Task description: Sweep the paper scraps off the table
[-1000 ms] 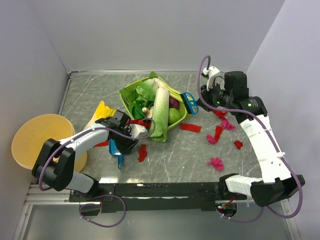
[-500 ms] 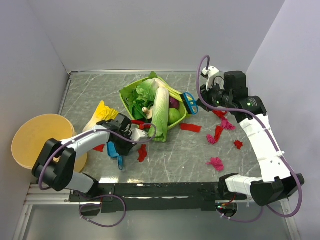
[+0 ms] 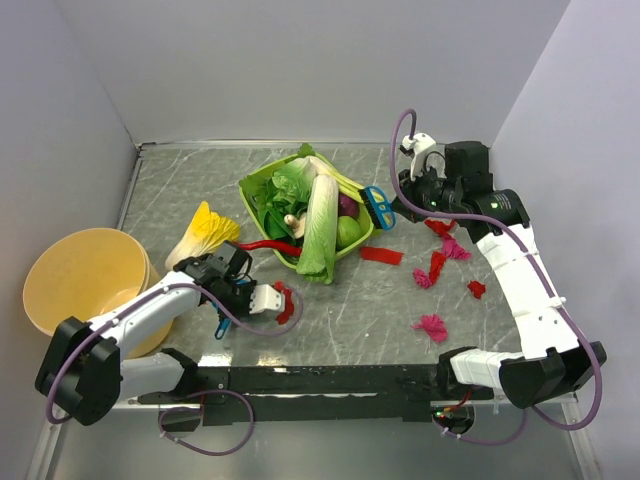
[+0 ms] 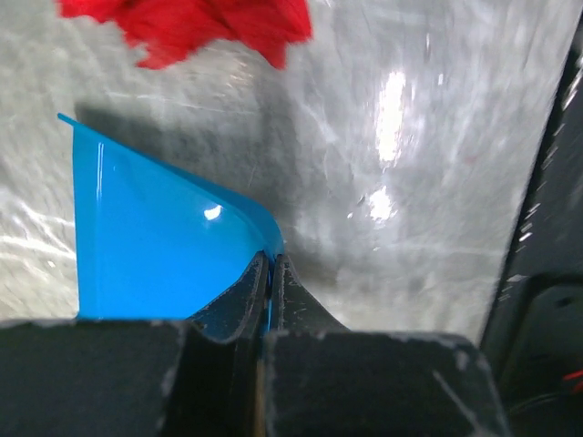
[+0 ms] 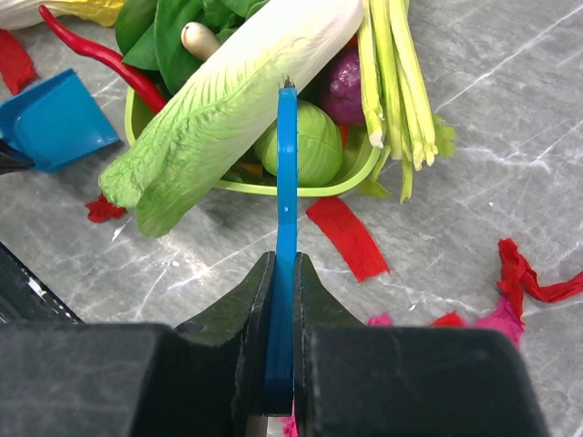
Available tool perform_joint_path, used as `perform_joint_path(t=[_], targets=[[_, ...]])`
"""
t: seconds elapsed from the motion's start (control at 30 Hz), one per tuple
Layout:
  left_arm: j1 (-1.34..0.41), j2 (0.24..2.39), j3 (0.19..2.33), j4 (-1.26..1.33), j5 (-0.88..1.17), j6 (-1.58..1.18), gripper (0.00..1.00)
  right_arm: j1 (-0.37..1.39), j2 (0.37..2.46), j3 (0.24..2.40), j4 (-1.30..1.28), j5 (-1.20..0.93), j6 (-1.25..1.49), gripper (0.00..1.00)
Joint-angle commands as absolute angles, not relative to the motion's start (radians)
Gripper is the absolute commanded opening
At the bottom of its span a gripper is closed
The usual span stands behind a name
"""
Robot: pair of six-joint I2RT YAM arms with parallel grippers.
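Blue dustpan (image 4: 155,246) has just pulled back to lower left of top view, off the green basket (image 3: 247,192). Left gripper (image 4: 271,267) jaws are pinched tight on its wall. One red scrap (image 3: 286,302) now sits just ahead of pan lip, not in it. Right gripper (image 5: 285,266) hasn't moved, clamped on blue brush (image 5: 287,164) by basket. Other paper scraps (image 3: 440,262) lie right-centre on table (image 3: 180,190), untouched. Prob needs brush brought over to pan.

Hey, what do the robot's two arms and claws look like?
Both the left arm and right arm have white links joined by black joints, each trailed by a looping purple cable. The left claw and right claw have black, tapered fingers.
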State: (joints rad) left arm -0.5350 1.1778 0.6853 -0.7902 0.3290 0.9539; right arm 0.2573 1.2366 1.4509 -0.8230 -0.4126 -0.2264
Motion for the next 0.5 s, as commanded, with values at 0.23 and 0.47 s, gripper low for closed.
perform_joint_path(t=[0.23, 0.47], targets=[[-0.627, 1.229, 0.631, -0.715, 0.311, 1.298, 0.01, 0.256, 1.218, 1.468, -0.802, -0.414, -0.238, 0.0], [-0.647, 1.215, 0.597, -0.635, 0.362, 1.373, 0.01, 0.256, 1.223, 1.46, -0.808, -0.414, -0.242, 0.0]])
